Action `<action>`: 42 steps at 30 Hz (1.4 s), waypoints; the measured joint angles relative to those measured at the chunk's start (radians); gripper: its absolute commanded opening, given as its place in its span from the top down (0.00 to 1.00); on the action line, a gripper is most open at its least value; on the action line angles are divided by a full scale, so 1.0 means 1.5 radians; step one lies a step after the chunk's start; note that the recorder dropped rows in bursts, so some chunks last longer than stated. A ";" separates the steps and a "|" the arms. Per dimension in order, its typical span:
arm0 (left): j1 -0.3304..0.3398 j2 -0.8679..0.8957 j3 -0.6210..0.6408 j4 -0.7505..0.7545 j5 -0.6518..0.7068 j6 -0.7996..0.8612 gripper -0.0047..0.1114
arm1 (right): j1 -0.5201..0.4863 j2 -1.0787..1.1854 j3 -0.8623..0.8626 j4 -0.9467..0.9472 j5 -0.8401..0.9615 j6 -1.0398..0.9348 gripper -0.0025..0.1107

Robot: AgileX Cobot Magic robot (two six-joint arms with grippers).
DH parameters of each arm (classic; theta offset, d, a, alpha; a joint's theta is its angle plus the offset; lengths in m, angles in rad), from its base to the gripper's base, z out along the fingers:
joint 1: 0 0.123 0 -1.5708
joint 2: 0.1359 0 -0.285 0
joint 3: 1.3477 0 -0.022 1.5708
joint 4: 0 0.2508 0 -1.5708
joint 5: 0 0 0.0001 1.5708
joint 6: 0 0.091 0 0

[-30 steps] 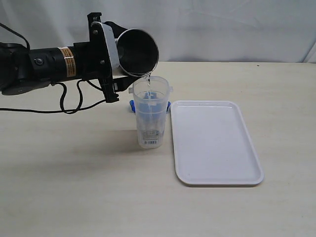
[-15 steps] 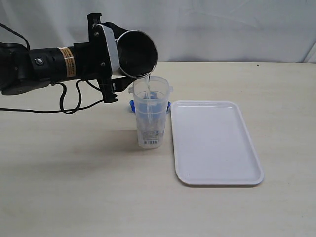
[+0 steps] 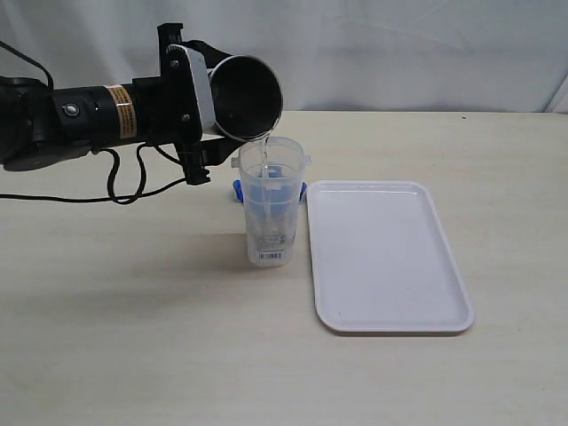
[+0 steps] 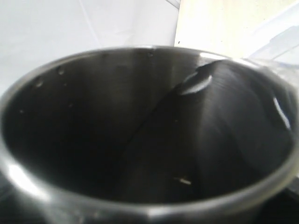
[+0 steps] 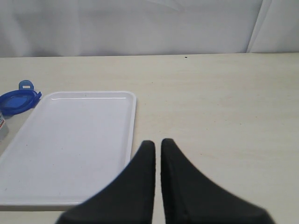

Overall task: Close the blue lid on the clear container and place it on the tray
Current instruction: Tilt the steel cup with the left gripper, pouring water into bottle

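Observation:
The clear container [image 3: 270,213] stands upright and lidless on the table, just left of the white tray [image 3: 390,253]. My left gripper [image 3: 197,105] is shut on a grey steel tumbler [image 3: 248,96], tipped over the container's mouth. A thin stream of water runs from it into the container. The left wrist view is filled by the tumbler's dark inside [image 4: 140,140], with the container's rim [image 4: 280,37] beyond. The blue lid [image 3: 238,186] lies flat on the table behind the container, mostly hidden by it. The blue lid [image 5: 17,100] also shows beside the tray [image 5: 74,140]. My right gripper [image 5: 158,144] is shut and holds nothing.
A black cable [image 3: 124,191] hangs in loops under the left arm. A white curtain [image 3: 399,53] closes off the back edge of the table. The tray holds nothing.
The tumbler has stayed over the container while water keeps running in. The right gripper has not moved.

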 measured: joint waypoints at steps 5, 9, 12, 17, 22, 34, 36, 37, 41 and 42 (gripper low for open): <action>0.000 0.000 0.000 -0.001 0.000 0.001 0.96 | 0.000 0.000 0.000 0.000 0.000 0.000 0.94; 0.000 0.000 0.000 -0.002 0.000 0.001 0.96 | 0.000 0.000 0.000 0.000 0.000 0.000 0.94; 0.000 0.000 0.000 -0.004 0.000 0.007 0.96 | 0.000 0.000 0.000 0.000 0.000 0.000 0.94; 0.000 0.000 0.000 -0.004 0.001 0.014 0.96 | 0.000 0.000 0.000 0.000 0.000 0.000 0.94; 0.000 0.000 0.000 -0.004 0.001 0.016 0.96 | 0.000 0.000 0.000 0.000 0.000 0.000 0.94; 0.000 0.000 0.000 -0.004 0.004 0.048 0.96 | 0.000 0.000 0.000 0.000 0.000 0.000 0.94; 0.000 0.000 0.000 -0.005 0.005 0.051 0.96 | 0.000 0.000 0.000 0.000 0.000 0.000 0.94; 0.000 0.000 0.000 -0.005 0.005 0.051 0.96 | 0.000 0.000 0.000 0.000 0.000 0.000 0.94; 0.000 0.000 0.000 -0.006 0.005 0.055 0.96 | 0.000 0.000 0.000 0.000 0.000 0.000 0.94; 0.000 0.000 0.000 -0.006 0.005 0.060 0.96 | 0.000 0.000 0.000 0.000 0.000 0.000 0.94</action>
